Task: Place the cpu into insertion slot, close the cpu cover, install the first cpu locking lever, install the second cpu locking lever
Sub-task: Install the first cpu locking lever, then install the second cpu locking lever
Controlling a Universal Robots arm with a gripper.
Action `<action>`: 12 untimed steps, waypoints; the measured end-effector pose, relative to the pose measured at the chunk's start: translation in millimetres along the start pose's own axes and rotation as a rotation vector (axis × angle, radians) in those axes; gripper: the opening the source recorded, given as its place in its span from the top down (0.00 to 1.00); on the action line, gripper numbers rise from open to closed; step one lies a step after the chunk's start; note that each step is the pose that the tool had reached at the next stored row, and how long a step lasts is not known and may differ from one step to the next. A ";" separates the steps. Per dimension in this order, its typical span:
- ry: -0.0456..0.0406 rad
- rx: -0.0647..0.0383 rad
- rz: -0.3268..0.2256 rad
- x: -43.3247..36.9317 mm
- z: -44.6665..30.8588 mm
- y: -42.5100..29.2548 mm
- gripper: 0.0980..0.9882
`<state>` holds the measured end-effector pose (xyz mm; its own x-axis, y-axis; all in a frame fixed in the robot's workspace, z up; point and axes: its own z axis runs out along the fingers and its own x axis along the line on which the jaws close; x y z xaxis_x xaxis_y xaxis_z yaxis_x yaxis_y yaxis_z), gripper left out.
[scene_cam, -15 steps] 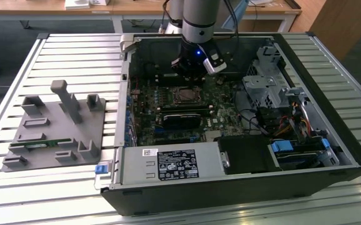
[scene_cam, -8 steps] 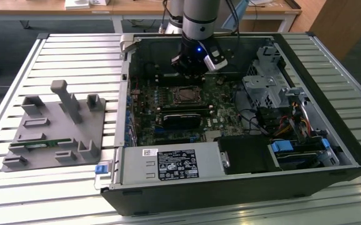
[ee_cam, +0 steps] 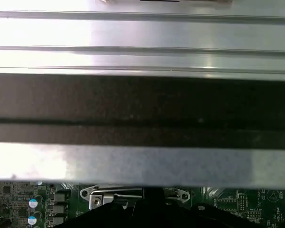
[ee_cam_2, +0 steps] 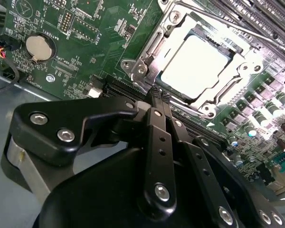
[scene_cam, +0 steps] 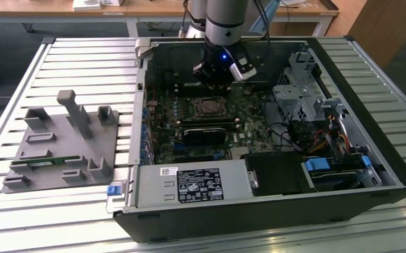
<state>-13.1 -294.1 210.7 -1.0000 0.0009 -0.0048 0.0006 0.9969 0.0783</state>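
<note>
My second wrist view shows the cpu (ee_cam_2: pixel 195 66) seated under the cpu cover (ee_cam_2: pixel 147 59); the exterior view shows my gripper (scene_cam: pixel 213 84) above it, fingers (ee_cam_2: pixel 157 107) together, empty.

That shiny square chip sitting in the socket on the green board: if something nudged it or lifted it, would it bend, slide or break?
The cpu looks like a flat metal-faced square, so probably stiff rather than bendy. Its smooth, glossy face suggests it is slippery to grip. It lies inside the cpu cover frame in the insertion slot, so a sideways nudge likely would not slide it; it is thin and probably light.
</note>
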 end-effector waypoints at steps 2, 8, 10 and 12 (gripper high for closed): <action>0.0001 0.000 0.000 -0.2 -0.1 -0.4 0.99; 0.0001 0.000 0.000 -0.3 -0.1 -1.8 0.99; 0.0001 0.000 0.000 -0.3 -0.1 -2.2 0.99; 0.0000 0.000 0.000 -0.3 -0.1 -2.5 0.99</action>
<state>-12.8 -296.6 210.7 -1.0000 0.0009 -0.0048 0.0006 0.9969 0.0781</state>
